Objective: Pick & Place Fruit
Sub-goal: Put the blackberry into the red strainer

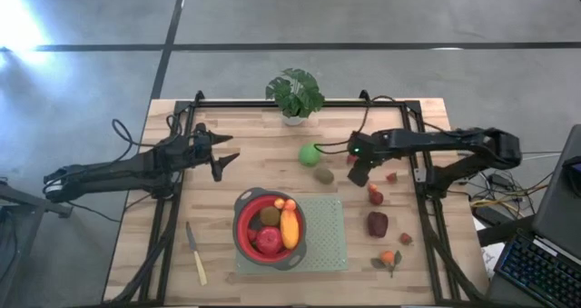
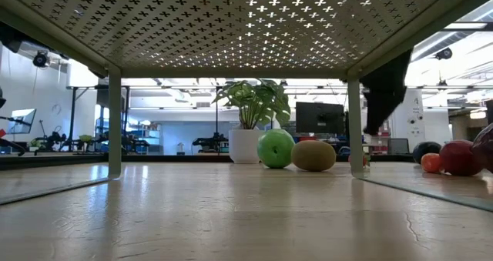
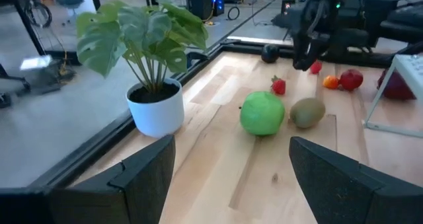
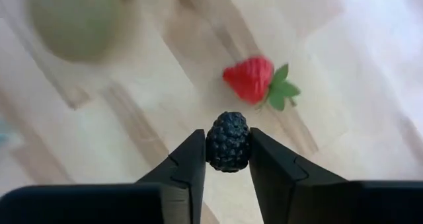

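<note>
Here the right gripper has its two fingers pinched on a blackberry, a small dark berry held at the very tips, above the worktop on the right side. Just past it lies a strawberry, and farther off a blurred kiwi.

In the high view the bowl sits on a green mat near the front middle and already holds an apple, a kiwi and an orange piece. Other fruit lies loose to the right.

The step looks like carrying the berry to a spot on the table. The grip is only at the fingertips (a round, bumpy thing could roll out), so a slow lift and level wrist would help, with release low over the table.

The left gripper waits wide open and empty at the left, facing the plant.

Only the right wrist view shows the berry in the grip; from above the arm hides it. The low view shows a green ball and the loose kiwi side by side, and the knife appears only from above.
</note>
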`<state>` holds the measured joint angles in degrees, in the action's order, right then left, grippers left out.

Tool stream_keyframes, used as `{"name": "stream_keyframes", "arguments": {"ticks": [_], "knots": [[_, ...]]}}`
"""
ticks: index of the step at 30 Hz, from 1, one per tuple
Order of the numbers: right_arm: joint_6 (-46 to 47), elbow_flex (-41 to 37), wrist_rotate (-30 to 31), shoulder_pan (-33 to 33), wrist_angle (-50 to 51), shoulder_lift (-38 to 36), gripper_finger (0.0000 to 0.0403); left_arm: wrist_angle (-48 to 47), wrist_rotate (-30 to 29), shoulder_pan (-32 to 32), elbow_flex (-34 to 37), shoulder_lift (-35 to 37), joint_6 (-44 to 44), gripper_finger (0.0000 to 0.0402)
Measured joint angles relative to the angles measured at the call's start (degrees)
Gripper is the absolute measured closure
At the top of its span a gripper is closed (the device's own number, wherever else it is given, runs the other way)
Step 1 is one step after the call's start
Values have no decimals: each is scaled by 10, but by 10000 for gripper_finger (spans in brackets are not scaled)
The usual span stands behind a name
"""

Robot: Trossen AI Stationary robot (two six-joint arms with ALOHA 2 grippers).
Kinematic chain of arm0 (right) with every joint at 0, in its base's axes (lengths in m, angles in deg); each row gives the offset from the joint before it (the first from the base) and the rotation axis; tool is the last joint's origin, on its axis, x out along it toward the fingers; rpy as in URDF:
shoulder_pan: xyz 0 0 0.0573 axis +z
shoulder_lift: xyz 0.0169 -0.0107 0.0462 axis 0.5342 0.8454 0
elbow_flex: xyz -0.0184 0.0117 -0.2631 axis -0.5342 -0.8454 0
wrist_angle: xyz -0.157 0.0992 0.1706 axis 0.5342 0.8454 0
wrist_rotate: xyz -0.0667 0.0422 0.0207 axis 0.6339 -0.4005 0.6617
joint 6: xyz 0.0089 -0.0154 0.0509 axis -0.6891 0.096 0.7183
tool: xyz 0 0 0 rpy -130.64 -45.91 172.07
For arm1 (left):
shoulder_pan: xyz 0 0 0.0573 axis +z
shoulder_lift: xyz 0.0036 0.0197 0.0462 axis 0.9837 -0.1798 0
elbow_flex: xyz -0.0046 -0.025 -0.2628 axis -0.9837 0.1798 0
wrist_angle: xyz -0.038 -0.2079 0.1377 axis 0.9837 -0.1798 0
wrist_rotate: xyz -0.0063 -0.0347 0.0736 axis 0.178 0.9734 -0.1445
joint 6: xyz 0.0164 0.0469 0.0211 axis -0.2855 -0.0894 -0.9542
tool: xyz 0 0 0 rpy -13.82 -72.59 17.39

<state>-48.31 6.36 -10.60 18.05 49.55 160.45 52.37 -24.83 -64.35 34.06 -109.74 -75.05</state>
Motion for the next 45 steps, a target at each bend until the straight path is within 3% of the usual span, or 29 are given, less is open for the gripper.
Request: {"name": "stream_keyframes", "arguments": {"ticks": [6, 15, 20, 24, 28, 36, 40, 45], "knots": [[2, 0, 3, 27, -18, -97, 306, 5, 0, 0, 0, -1, 150, 101], [-9, 0, 6, 98, -80, -191, 313, 17, -6, 0, 0, -2, 244, 101], [-36, 0, 7, 154, -149, -208, 308, 32, 77, 0, 0, -5, 237, 101], [-71, 0, 5, 203, -236, -204, 303, 118, 145, -2, 0, -4, 166, 101], [-105, 0, 4, 244, -312, -198, 308, 209, 155, -8, -2, -4, 70, 101], [-103, 0, -2, 288, -466, -188, 304, 220, 154, -48, -60, -33, -108, 101], [-91, 0, -7, 304, -498, -180, 302, 218, 111, -101, -96, -82, -218, 101], [-86, 0, -6, 315, -502, -178, 313, 218, -12, -200, -141, -160, -353, 101]]}}
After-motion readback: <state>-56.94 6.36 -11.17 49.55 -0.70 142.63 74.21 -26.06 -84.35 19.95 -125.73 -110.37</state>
